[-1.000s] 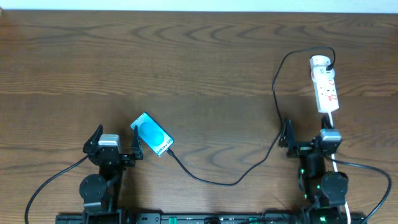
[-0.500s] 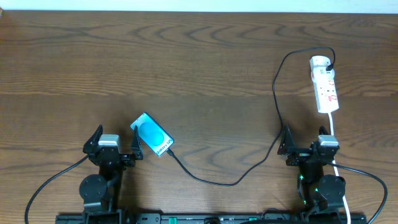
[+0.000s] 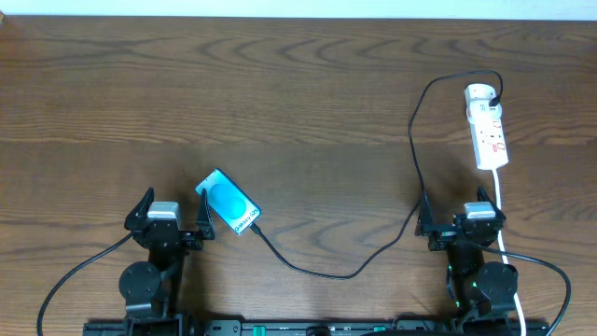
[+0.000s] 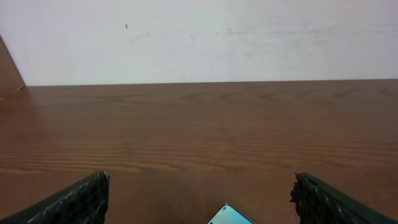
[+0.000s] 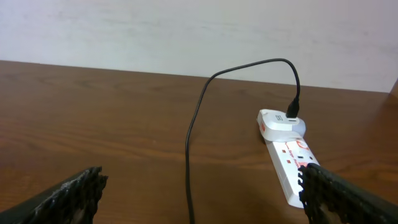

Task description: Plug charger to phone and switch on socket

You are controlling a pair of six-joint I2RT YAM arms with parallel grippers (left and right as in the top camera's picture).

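The phone (image 3: 229, 203) with its cyan screen lies on the table at lower left; its top corner shows in the left wrist view (image 4: 228, 215). The black charger cable (image 3: 326, 271) runs from the phone's lower end across the table and up to the white socket strip (image 3: 487, 126) at upper right, also seen in the right wrist view (image 5: 287, 158) with the cable (image 5: 188, 149). My left gripper (image 3: 171, 224) is open and empty just left of the phone. My right gripper (image 3: 462, 227) is open and empty below the strip, straddling the cable.
The strip's white cord (image 3: 500, 201) runs down past my right gripper. A white wall (image 4: 199, 37) stands behind the table's far edge.
My right gripper has drawn back toward the front edge, away from the socket strip. The left gripper, phone and cable have not moved.
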